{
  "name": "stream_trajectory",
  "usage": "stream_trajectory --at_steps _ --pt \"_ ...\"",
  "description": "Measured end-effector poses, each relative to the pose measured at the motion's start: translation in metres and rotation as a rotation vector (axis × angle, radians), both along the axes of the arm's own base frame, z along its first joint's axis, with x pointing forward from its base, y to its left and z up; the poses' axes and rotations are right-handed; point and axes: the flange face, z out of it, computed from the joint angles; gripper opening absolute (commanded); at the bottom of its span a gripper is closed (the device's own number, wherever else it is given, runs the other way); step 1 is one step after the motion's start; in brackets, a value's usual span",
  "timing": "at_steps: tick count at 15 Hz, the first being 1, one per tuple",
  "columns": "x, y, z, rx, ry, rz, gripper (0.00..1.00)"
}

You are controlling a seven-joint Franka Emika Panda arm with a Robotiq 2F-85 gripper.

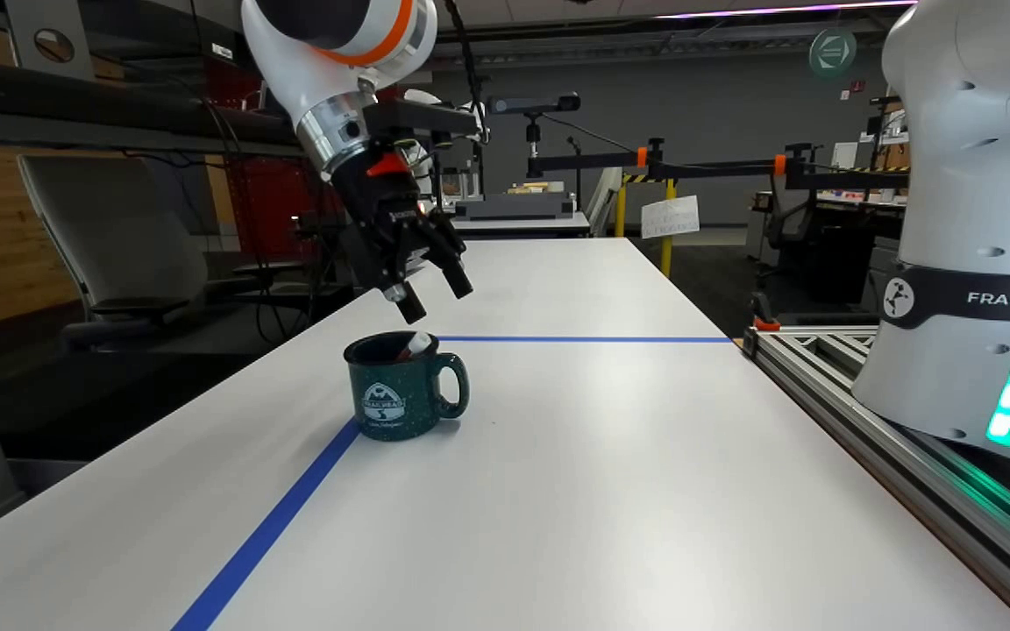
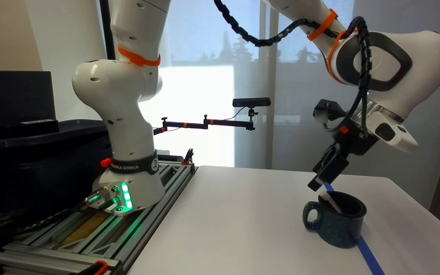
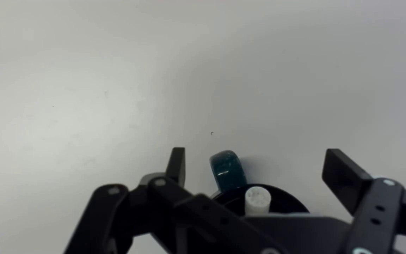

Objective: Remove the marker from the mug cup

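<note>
The dark teal mug cup (image 1: pixel 413 405) stands upright on the white table; it also shows in an exterior view (image 2: pixel 340 231), with its loop handle. The marker (image 1: pixel 417 343) leans inside the mug, its white end sticking up just past the rim near the handle; a reddish part shows below it. It also shows in an exterior view (image 2: pixel 330 202). My gripper (image 1: pixel 440 296) is tilted above the mug, open and empty. In the wrist view, the marker's white end (image 3: pixel 257 200) and the mug's handle (image 3: pixel 228 171) lie between my spread fingers (image 3: pixel 254 160); the gripper body hides most of the mug.
Blue tape lines (image 1: pixel 268 526) run across the white table (image 1: pixel 610 491), one passing under the mug. The robot base (image 2: pixel 132 191) stands on a metal frame (image 2: pixel 174 198) along the table's edge. A camera on a bar (image 2: pixel 251 102) stands beyond the table.
</note>
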Motion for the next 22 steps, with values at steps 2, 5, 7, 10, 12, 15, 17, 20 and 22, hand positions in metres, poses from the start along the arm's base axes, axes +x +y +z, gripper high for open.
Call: stream_trajectory --at_steps 2,5,7,10,12,15,17,20,22 --pt "0.001 0.003 0.000 -0.003 -0.006 0.008 1.00" --pt "0.002 0.006 0.001 -0.004 -0.010 0.032 1.00" --pt "0.005 0.006 0.002 0.005 -0.017 0.053 1.00" --pt "0.016 0.001 0.001 0.022 -0.035 0.086 1.00" --pt "0.025 -0.004 -0.002 0.036 -0.045 0.112 1.00" --pt "0.038 -0.009 -0.010 0.055 -0.055 0.148 0.74" --pt "0.044 -0.010 -0.016 0.064 -0.057 0.167 0.63" --pt "0.053 -0.008 -0.024 0.075 -0.061 0.191 0.39" --pt "0.057 -0.006 -0.027 0.080 -0.063 0.203 0.30"
